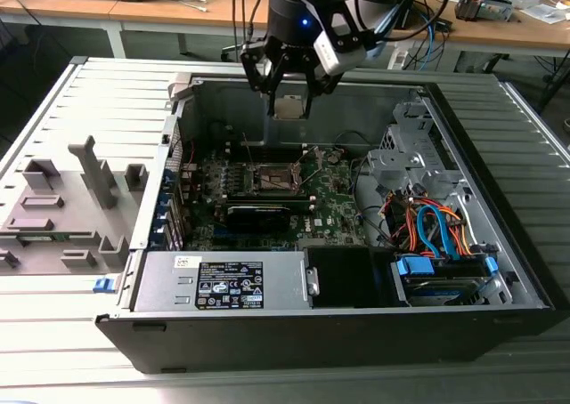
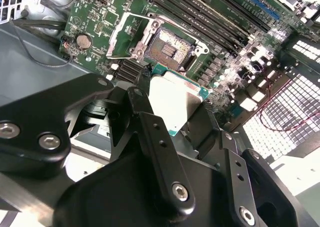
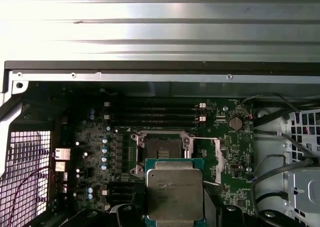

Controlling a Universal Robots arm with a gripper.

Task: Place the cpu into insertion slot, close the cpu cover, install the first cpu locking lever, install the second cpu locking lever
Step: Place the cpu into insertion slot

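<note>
My gripper (image 1: 289,94) hangs over the open computer case, shut on the cpu (image 1: 289,108), a flat silver-topped chip with a green edge. In the second wrist view the black fingers (image 2: 143,99) press on two opposite edges of the cpu (image 2: 175,104). The insertion slot (image 1: 276,180) lies below on the green motherboard, uncovered, with its dark centre showing in both wrist views (image 2: 170,49) (image 3: 162,149). The cpu cover (image 2: 124,35) is flipped open beside the slot. The cpu (image 3: 175,194) is held well above the slot and apart from it.
A black expansion card (image 1: 258,214) lies just in front of the slot and memory slots (image 3: 155,114) behind it. A grey power supply (image 1: 223,284) and a drive bay with blue and orange cables (image 1: 436,230) stand inside the case. A grey fixture (image 1: 71,199) sits outside on the exterior view's left.
</note>
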